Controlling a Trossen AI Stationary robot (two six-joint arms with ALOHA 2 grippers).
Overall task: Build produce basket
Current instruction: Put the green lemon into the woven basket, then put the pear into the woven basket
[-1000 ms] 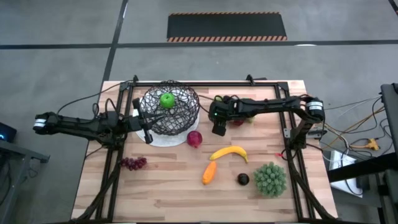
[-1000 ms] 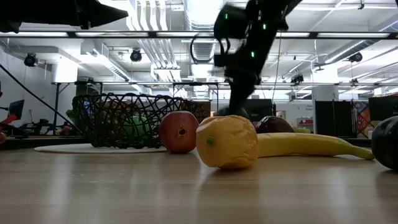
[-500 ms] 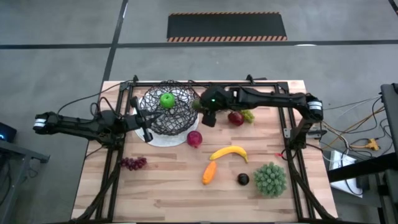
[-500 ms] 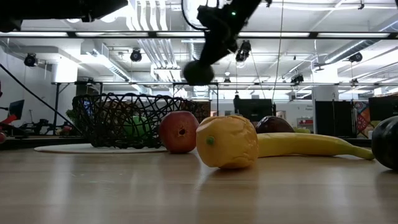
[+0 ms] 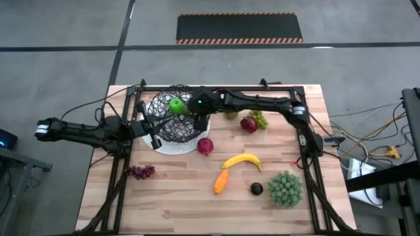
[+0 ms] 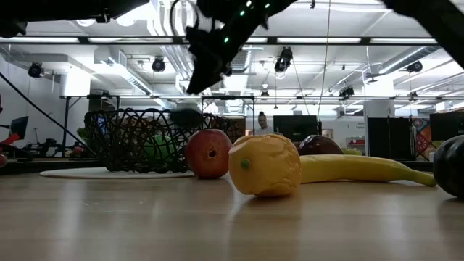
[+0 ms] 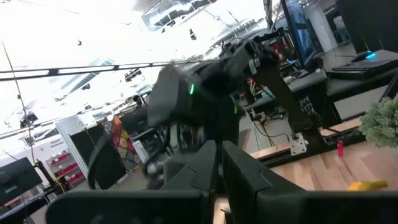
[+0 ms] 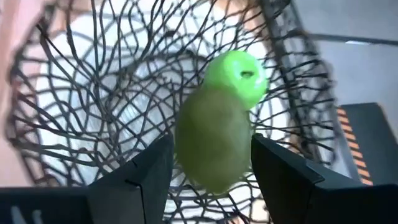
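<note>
The right tool [image 8: 211, 186] hangs above the basket [image 5: 178, 113], at 11 o'clock on the counter [image 5: 170, 203]. It is pinching a pear [image 8: 214, 146] between its fingers [image 8: 283, 171], just to the right of the green apple [image 5: 176, 105] that already lies inside, probably so the pear can fall into the bowl. The left tool [image 5: 154, 134], pressed together, waits at the basket's 8 o'clock side. The banana [image 5: 241, 160], red apple [image 5: 205, 145] and grapes [image 5: 140, 172] are not yet collected.

Grey concrete floor [image 5: 59, 72] surrounding; black mat with orange-striped edge [image 5: 239, 28] at 12 o'clock. Ceiling with bright strip lights [image 6: 341, 40], exposed ducting. Monitors, shelving at rear. Wooden table [image 5: 184, 196].
</note>
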